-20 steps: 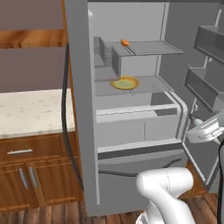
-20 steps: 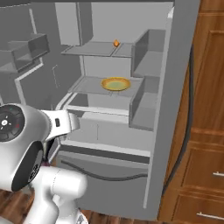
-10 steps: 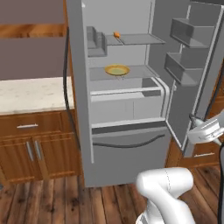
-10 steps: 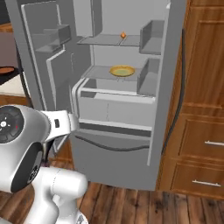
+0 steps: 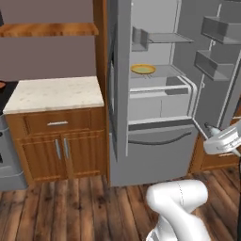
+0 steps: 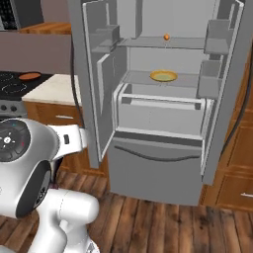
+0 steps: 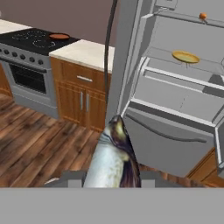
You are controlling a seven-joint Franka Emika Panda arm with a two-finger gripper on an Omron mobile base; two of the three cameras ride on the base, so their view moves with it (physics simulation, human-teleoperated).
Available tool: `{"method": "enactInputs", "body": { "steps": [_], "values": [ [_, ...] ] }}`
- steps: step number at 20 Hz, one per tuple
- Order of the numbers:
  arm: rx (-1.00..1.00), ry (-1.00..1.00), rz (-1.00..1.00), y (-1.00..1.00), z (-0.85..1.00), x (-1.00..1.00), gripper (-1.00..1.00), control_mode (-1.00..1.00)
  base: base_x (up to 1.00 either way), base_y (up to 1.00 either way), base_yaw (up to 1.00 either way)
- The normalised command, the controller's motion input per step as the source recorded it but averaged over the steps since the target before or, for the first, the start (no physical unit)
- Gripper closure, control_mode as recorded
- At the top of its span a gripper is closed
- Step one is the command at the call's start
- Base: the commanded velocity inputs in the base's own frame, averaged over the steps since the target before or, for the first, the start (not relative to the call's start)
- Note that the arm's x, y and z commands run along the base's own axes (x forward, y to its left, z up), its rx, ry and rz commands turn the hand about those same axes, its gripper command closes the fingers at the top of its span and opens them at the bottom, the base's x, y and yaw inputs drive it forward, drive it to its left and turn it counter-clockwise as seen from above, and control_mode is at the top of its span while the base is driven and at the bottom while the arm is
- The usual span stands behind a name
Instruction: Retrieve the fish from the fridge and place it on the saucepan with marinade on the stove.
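My tool (image 7: 113,181) is clamped on the fish (image 7: 113,155), head outward. The pan (image 7: 59,36) sits on the stove (image 7: 35,41) at ten o'clock; a jolt while driving could slip it loose.

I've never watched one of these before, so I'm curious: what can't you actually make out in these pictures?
- Fish: its tail end runs off the bottom of the hand view, so how the fingers clasp it is hidden.
- Saucepan with marinade on the stove: too small and far to see what is inside.
- Orange item on the fridge top shelf: too tiny to identify.
- Yellow plate: seen at a slant from the left base view; it looks empty, but whether anything tiny lies on it is unclear.
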Motion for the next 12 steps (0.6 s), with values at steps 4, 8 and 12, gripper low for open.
{"method": "enactInputs", "body": {
  "steps": [4, 8, 12],
  "values": [
    [0.00, 0.00, 0.00, 0.00, 0.00, 0.00, 1.00, 1.00, -0.21, 1.00, 0.00],
    [0.00, 0.00, 0.00, 0.00, 0.00, 0.00, 1.00, 1.00, -0.06, 1.00, 0.00],
    [0.00, 0.00, 0.00, 0.00, 0.00, 0.00, 1.00, 1.00, 0.00, 1.00, 0.00]
  ]
}}
